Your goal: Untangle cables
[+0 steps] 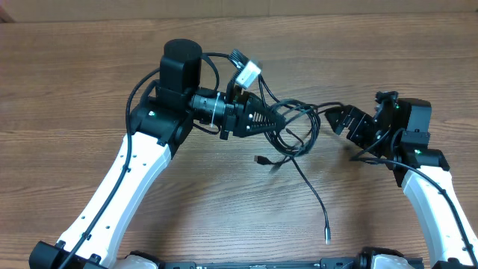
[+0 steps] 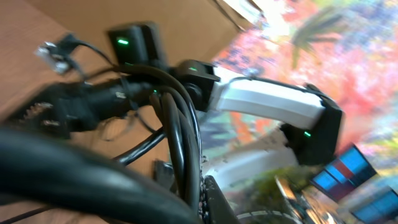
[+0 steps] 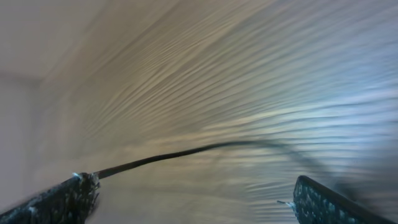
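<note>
The left gripper holds the black cables up above a brown wood-grain counter (image 1: 67, 82): a loose tangle near its middle, one strand (image 1: 317, 202) trailing toward the near edge, a small plug (image 1: 261, 160) just beside the tangle.

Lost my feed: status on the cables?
Left gripper shut, tip in the cables. Right gripper open beside them. Cables bunched, one end trailing free. Nothing blocking seen.

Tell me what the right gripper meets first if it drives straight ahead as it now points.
Most likely the cables: the open right gripper points at the tangle, and one strand crosses between its fingers in the wrist view. Height is unclear.
</note>
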Available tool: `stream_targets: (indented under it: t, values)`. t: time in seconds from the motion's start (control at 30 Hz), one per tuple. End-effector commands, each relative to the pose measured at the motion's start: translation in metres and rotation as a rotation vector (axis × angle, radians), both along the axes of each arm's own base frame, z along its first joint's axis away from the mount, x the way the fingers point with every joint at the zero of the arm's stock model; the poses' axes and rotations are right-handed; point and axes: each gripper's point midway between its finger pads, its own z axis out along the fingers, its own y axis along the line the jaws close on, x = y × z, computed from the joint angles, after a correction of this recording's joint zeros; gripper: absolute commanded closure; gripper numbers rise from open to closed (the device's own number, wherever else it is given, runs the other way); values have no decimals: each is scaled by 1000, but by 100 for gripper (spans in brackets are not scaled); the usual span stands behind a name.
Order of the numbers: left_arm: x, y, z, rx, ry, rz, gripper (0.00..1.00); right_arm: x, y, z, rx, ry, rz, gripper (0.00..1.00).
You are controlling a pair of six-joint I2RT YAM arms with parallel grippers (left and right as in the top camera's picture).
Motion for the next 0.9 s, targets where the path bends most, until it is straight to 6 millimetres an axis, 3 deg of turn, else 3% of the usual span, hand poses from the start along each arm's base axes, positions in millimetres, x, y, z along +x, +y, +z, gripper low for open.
stream_targets:
  t: [0.0, 0.13, 0.3, 0.63, 0.87]
  values:
    - [24, 4, -5, 58, -27, 153, 96, -11, 32, 23, 91, -114, 233, 0]
    - [50, 11, -34, 193, 36, 339, 96, -15, 40, 30, 142, -126, 274, 0]
    - [64, 21, -56, 299, 106, 459, 96, -19, 47, 37, 216, -112, 289, 0]
    - [55, 14, -51, 274, 104, 407, 96, -40, 79, 101, 479, -296, 564, 0]
    - [36, -11, -47, 259, 67, 335, 96, -48, 83, 115, 537, -319, 628, 0]
